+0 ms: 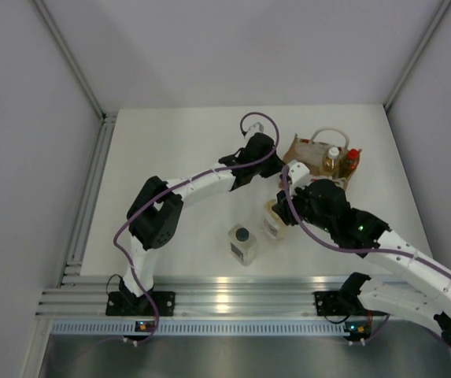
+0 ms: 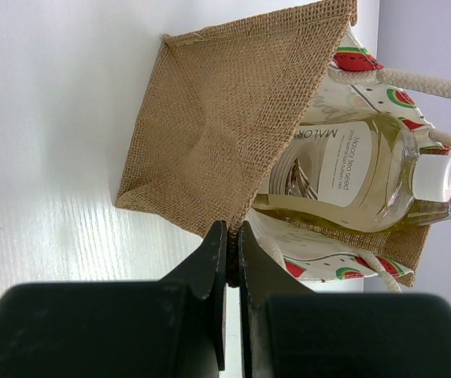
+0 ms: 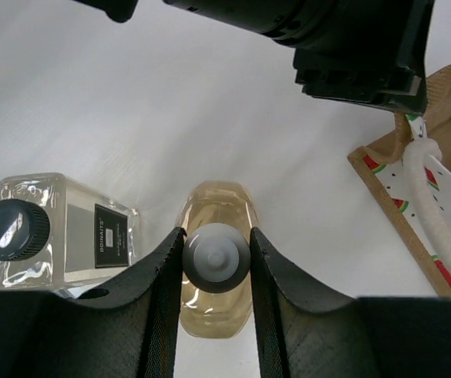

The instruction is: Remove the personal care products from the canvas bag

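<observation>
Right claw: pinching the white cap of an amber bottle that's still being lowered to the table.
Square bottle: upright just beside it, already out.
Left claw: squeezed tight on the burlap edge of the bag.
Bag contents: second amber bottle and red-capped bottle, caps poking out by the handles.

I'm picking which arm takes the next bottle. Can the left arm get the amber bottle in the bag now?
Probably not: the left end effector is shut on the edge of the bag, and the amber bottle lies inside behind the burlap. It would have to let go first.
</observation>
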Available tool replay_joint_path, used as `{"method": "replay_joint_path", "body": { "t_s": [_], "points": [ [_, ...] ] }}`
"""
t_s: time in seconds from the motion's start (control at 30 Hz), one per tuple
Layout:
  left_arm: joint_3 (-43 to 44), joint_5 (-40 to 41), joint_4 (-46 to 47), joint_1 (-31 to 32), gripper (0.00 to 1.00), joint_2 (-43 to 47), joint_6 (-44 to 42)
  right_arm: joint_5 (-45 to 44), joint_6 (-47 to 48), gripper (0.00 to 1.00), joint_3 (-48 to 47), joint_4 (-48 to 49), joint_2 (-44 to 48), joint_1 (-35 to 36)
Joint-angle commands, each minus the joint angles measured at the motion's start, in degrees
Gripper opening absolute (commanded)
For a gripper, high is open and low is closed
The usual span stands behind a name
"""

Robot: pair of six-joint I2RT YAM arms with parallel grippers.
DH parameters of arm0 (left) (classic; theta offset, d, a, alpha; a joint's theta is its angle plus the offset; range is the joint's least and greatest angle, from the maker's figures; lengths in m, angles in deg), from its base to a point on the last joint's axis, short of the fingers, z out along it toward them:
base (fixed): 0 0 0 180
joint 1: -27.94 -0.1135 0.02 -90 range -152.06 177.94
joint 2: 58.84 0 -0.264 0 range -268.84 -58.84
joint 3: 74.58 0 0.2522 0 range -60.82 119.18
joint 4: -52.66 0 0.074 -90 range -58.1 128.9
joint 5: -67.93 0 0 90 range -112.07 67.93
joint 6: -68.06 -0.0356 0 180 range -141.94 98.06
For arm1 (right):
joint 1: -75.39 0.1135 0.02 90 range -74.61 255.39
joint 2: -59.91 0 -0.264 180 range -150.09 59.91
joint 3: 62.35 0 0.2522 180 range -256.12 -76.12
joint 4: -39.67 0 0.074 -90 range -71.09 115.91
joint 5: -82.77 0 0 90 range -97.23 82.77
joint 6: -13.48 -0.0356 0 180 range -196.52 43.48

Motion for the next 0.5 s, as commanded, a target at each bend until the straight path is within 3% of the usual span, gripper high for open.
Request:
{"method": "replay_joint_path", "body": {
  "t_s": [0.0, 0.47],
  "points": [
    [0.3, 1.5, -2.8, -1.1, 0.0, 3.1, -1.6, -1.6, 1.9, 0.0, 0.2, 18.9, 1.7, 2.4],
    [0.0, 1.0, -2.8, -1.0, 0.0, 3.1, -1.5, -6.6, 0.4, 0.01, 5.8, 24.0, -2.3, 6.5]
  ]
}}
